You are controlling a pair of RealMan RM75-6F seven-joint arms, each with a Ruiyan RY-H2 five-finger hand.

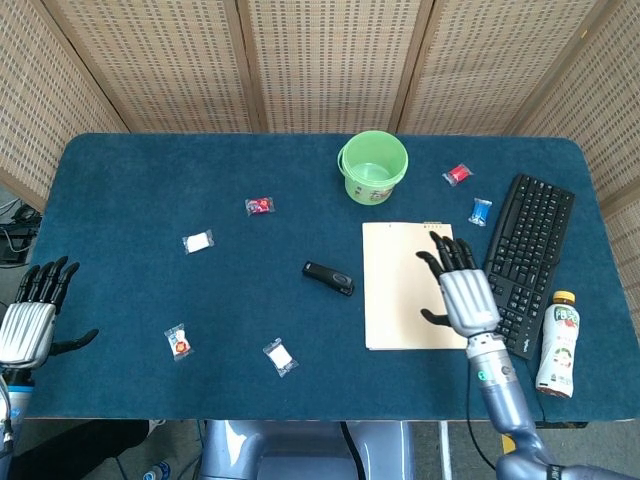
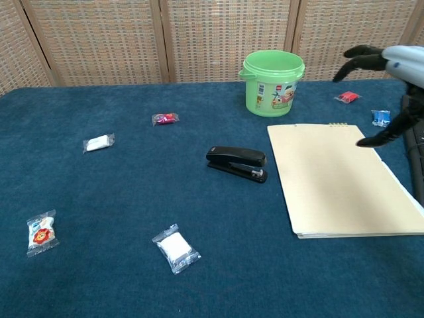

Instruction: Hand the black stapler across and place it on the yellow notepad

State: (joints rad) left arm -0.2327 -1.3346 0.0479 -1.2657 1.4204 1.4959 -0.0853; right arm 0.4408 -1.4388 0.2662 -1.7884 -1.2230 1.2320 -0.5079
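Lying on the blue surface (image 1: 150,180), just left of the yellow notepad (image 1: 405,285), the black stapler (image 1: 328,278) is being touched by nothing. The right robot hand (image 1: 462,290) is being held over the notepad, fingers spread, holding nothing. The left robot hand (image 1: 30,318) is being kept open and empty at the surface's left edge.

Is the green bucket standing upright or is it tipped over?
Upright. The green bucket rests on its base on the blue table, its open mouth facing up; the head view looks straight down into it.
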